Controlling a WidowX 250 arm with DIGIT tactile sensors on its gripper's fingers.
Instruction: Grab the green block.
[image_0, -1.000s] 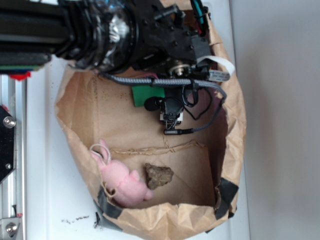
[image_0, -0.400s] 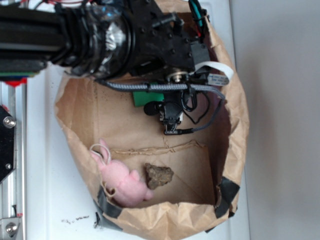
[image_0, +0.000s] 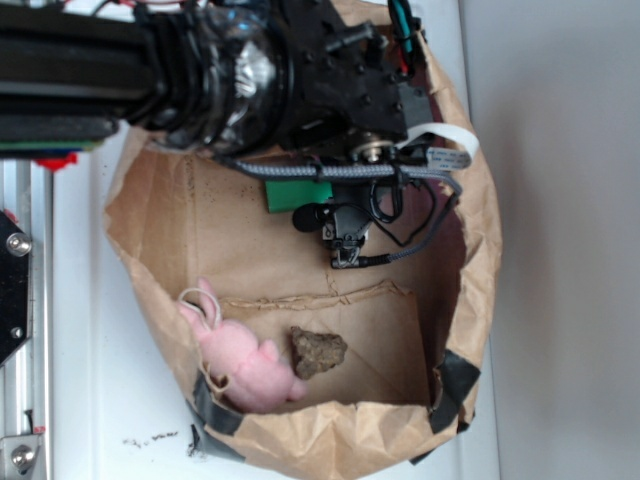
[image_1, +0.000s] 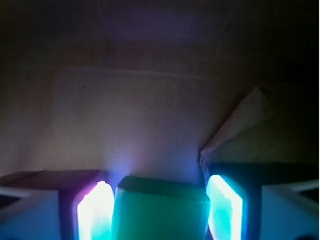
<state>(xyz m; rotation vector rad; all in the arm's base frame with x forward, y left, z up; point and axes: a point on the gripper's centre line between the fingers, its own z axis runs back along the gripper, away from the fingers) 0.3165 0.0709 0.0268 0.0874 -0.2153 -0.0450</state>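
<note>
The green block (image_1: 159, 210) sits between the two glowing pads (image_1: 94, 212) of the tool (image_1: 159, 212) in the wrist view, filling the whole gap. No real gap shows on either side of it, so the pads look closed and pressing. It lies at the 6 o'clock edge of that view, right under the camera, with its near end toward the wrist.

In the exterior view the block (image_0: 297, 196) lies on the floor of the brown paper bag (image_0: 160, 215), toward 12 o'clock. Only a corner of it shows at about 9 o'clock from the tool (image_0: 345, 240); the arm covers the rest. Its long axis cannot be read here, since so little of it is visible.

The pink plush toy (image_0: 240, 365) and the brown rock (image_0: 318, 351) lie close together toward 6 o'clock, well apart from the tool.

The block is already gripped between the pads, so the next move is probably just to lift it.
</note>
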